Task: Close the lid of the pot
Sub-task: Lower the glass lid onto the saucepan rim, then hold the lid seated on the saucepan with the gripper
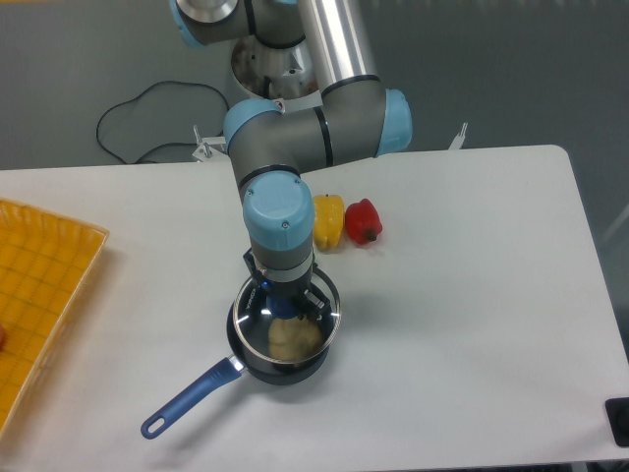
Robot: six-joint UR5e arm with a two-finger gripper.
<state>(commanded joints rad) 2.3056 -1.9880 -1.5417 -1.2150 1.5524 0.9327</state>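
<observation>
The pot sits on the white surface near the front middle, its blue handle reaching toward the near left. The lid is over the pot, a little off its mouth, its metal rim ringing a pale lump seen through the glass. The claw points straight down at the lid's centre, hiding the knob; whether it is clenched or released cannot be told. Just behind the arm, on the far side, lie a yellow pepper and a red pepper, touching or nearly so. A yellow tray lies at the left edge, well apart.
</observation>
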